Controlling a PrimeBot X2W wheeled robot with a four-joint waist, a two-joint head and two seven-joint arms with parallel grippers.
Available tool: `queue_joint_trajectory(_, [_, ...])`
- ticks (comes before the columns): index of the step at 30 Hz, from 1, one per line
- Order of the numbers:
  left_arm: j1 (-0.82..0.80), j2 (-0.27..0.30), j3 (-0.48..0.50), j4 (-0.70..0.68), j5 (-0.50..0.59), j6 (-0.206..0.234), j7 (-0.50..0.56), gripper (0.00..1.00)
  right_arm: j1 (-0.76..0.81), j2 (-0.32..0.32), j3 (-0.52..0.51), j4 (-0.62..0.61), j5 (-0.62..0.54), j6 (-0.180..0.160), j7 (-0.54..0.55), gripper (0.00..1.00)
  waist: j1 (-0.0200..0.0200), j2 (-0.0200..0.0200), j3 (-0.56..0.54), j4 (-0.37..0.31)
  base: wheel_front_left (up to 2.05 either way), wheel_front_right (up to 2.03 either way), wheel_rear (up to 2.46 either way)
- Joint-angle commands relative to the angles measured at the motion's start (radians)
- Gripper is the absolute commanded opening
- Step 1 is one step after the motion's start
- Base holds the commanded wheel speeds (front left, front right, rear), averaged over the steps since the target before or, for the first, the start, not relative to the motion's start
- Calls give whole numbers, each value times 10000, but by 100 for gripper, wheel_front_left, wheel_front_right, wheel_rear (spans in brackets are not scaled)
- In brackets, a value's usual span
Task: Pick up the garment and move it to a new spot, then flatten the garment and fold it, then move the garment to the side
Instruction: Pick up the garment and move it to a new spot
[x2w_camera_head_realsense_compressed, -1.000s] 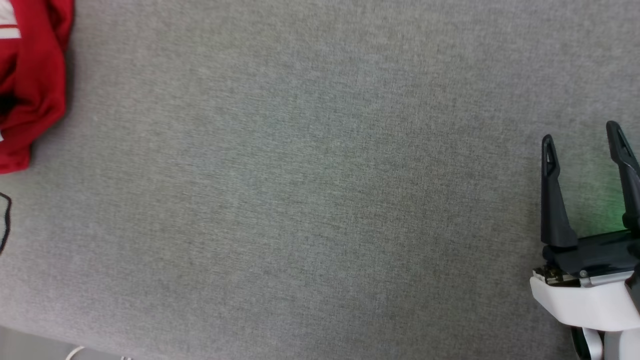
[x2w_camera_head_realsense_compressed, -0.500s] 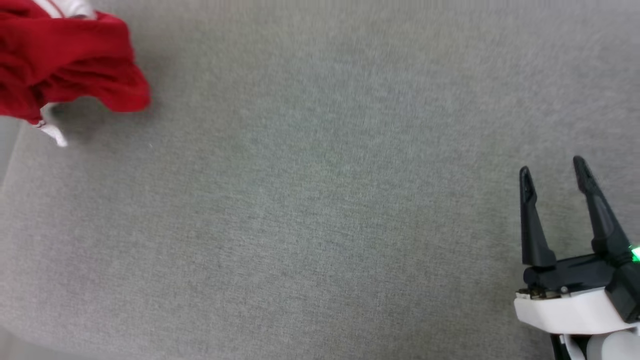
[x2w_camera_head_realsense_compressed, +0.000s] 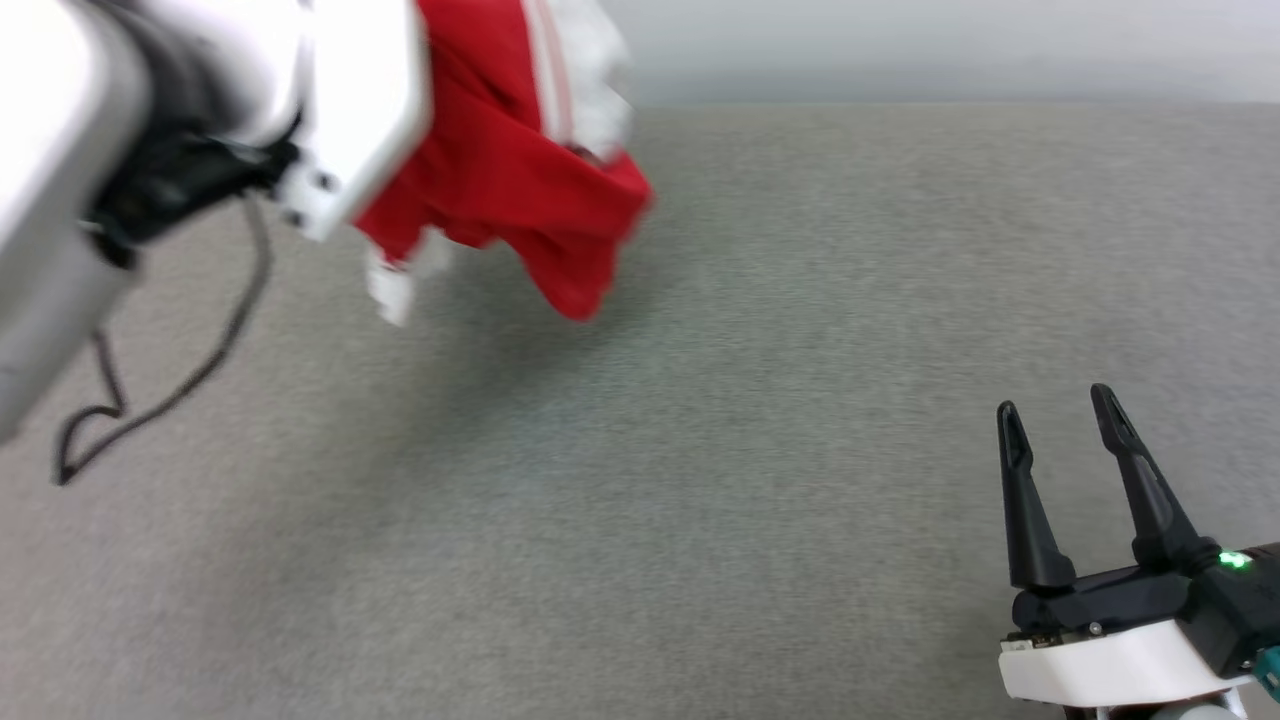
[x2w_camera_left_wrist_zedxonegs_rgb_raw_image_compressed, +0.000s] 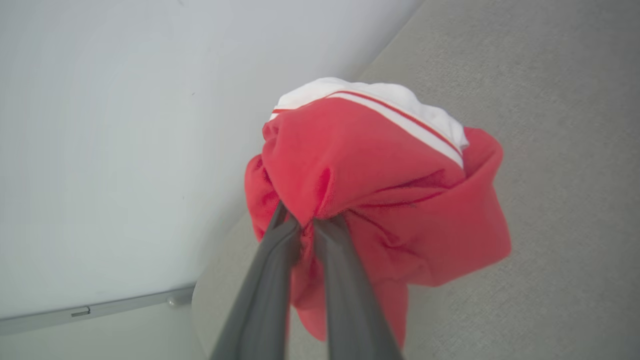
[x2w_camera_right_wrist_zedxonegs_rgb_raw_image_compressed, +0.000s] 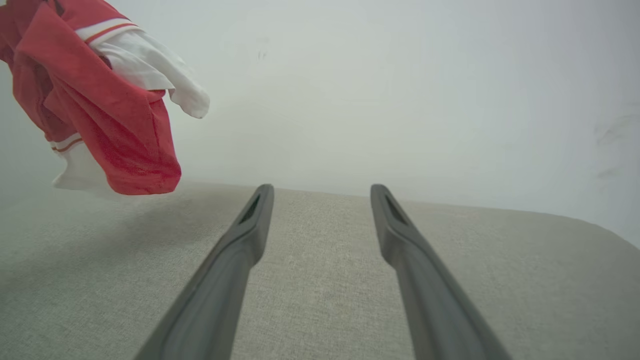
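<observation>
L gripper (x2w_camera_left_wrist_zedxonegs_rgb_raw_image_compressed: 306, 224) fingers pinch bunched red garment (x2w_camera_left_wrist_zedxonegs_rgb_raw_image_compressed: 370, 180), hanging clear of grey counter (x2w_camera_head_realsense_compressed: 700, 480). R gripper (x2w_camera_head_realsense_compressed: 1058, 412) fingers spread, well apart from it.

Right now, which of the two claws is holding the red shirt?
The left gripper: it is pinched shut on the garment, which hangs above the grey surface. The right gripper stands open, holding nothing.

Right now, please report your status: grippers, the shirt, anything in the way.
Left gripper shut on the garment, bunched, hanging above the grey surface. Right gripper open, empty. Loose black cable hangs from the left arm.
</observation>
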Motion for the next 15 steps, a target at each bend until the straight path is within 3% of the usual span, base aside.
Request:
queue_joint_trajectory(1, [77, -143, -111, -42, -97, 14, -105, 0, 124, 21, 46, 43, 34, -7, -23, 100, 1, 0, -260, -589, 0, 0, 0])
queue_joint_trajectory(15, [1845, -3052, -2307, 1030, -585, 13, -2289, 0, -104, 25, 79, -6, 172, -7, -24, 100, 1, 0, 632, -2012, 0, 0, 0])
